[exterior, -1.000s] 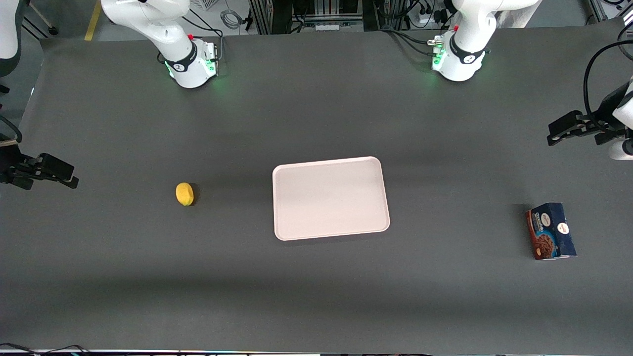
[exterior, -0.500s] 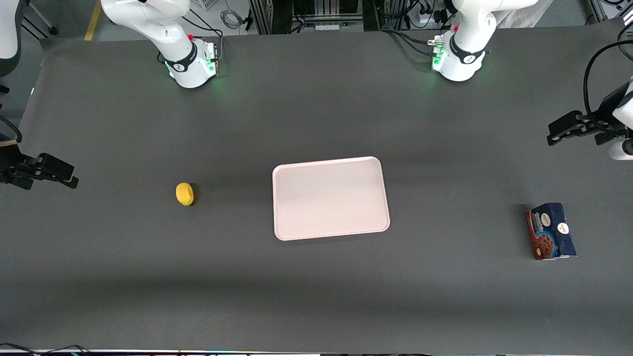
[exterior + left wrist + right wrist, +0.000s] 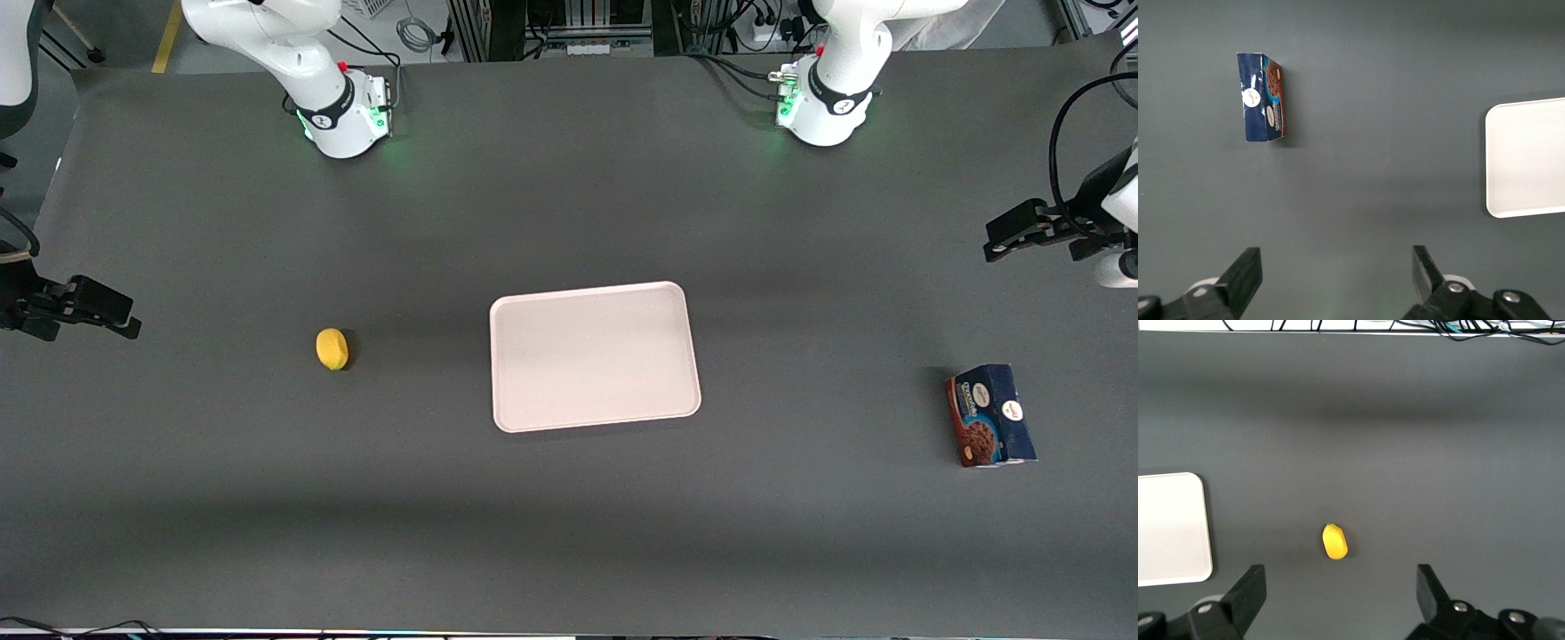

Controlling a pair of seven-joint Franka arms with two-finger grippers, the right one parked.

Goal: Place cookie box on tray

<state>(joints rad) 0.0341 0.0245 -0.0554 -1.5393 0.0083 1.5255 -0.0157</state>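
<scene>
While the three front pictures run a full second, nothing in them has shifted: the claw (image 3: 1000, 242) hangs at the same spot at the working arm's end of the worktop (image 3: 569, 533), and the cookie box (image 3: 990, 416) and tray (image 3: 594, 356) lie just where they did. No approach has started; task judged at its very beginning.

Claw state: fingers (image 3: 1245, 277) spread wide with only bare worktop between them, nothing gripped. It sits well above the surface.

Cookie box: on the worktop, nearer the front camera than the claw and well apart from it, not under it. It lies on a long face, navy side with the round white logo up, the cookie picture on the face toward the tray. In the wrist view the cookie box (image 3: 1262, 97) sits clear of the fingers.

Tray: pale pink, nothing on it, well off from the claw toward the parked arm's end, with a wide stretch of worktop between it and the box. Only one end of the tray (image 3: 1528, 160) shows in the wrist view.

Small yellow rounded object (image 3: 332, 348): farther still toward the parked arm's end, past the tray; no part of this job.

Meaning, as judged: the pause costs nothing, scene undisturbed. Next move likely calls for carrying the claw over the box and descending with the fingers astride its narrow width.
</scene>
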